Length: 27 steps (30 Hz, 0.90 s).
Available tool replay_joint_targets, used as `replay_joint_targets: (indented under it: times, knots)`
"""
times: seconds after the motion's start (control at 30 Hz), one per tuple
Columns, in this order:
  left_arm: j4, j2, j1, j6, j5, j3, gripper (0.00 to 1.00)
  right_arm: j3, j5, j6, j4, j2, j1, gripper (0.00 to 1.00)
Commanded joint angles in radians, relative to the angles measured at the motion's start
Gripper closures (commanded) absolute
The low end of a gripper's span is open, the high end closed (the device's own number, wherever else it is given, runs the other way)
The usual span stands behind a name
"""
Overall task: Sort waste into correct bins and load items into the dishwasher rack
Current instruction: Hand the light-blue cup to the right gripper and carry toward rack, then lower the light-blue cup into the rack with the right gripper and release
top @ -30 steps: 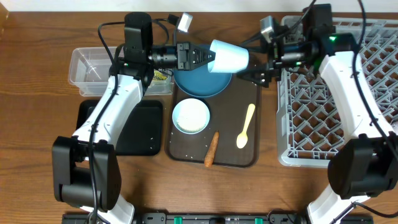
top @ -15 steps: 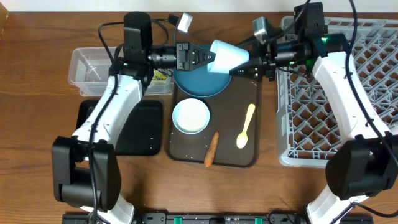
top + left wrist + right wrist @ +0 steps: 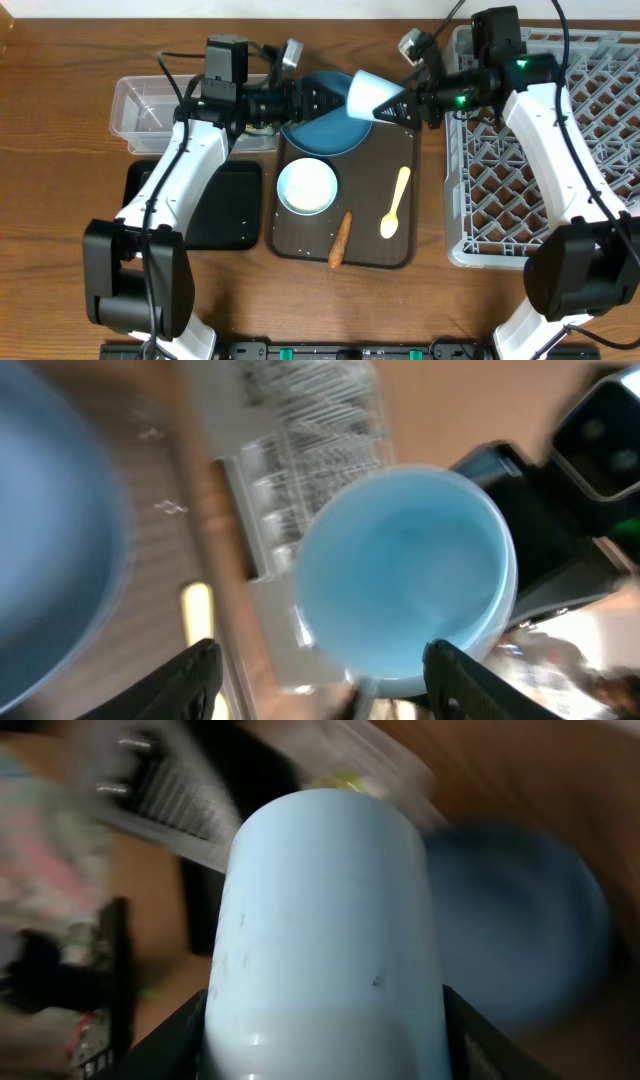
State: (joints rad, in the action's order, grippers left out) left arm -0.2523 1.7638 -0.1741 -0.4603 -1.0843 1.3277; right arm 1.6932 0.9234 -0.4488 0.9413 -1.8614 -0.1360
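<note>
Three things lie at the near end of the brown tray (image 3: 400, 255): a carrot-like stick (image 3: 340, 240), a yellow spoon (image 3: 396, 203) and a pale-blue bowl (image 3: 307, 187). The black tray (image 3: 225, 215) sits on the counter to their left and the grey rack (image 3: 560, 190) to their right. Farther back is the dark-blue bowl (image 3: 315, 135). Above its right rim the blue cup (image 3: 372, 97) hangs on its side, mouth toward the left arm. A second ago the left hand (image 3: 335, 100) alone held it; now that hand's fingers are open and drawn back off the cup. The right hand (image 3: 400, 108), apart then, is pressed onto the cup's base end. The clear tub (image 3: 140, 115) stands far left.
</note>
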Motion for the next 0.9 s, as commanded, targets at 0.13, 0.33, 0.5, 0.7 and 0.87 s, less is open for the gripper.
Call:
replay_joint_targets:
  times: [0.13, 0.33, 0.5, 0.7, 0.87]
  knots:
    - [-0.264, -0.086, -0.001, 0.248, 0.515, 0.010, 0.22, 0.010, -0.540, 0.274, 0.087, 0.105, 0.130, 0.73]
    - [-0.400, -0.237, -0.001, 0.296, 0.893, 0.010, 0.18, 0.010, -0.755, 0.443, 0.189, 0.183, 0.292, 0.82]
    - [-0.425, -0.309, -0.001, 0.296, 0.974, 0.010, 0.17, 0.010, -0.885, 0.494, 0.314, 0.184, 0.415, 0.82]
    - [-0.425, -0.311, -0.001, 0.295, 0.973, 0.010, 0.17, 0.009, -1.059, 0.584, 0.408, 0.174, 0.527, 0.84]
    - [-0.426, -0.311, -0.001, 0.295, 0.973, 0.010, 0.17, 0.006, -1.059, 0.603, 0.420, 0.172, 0.621, 0.84]
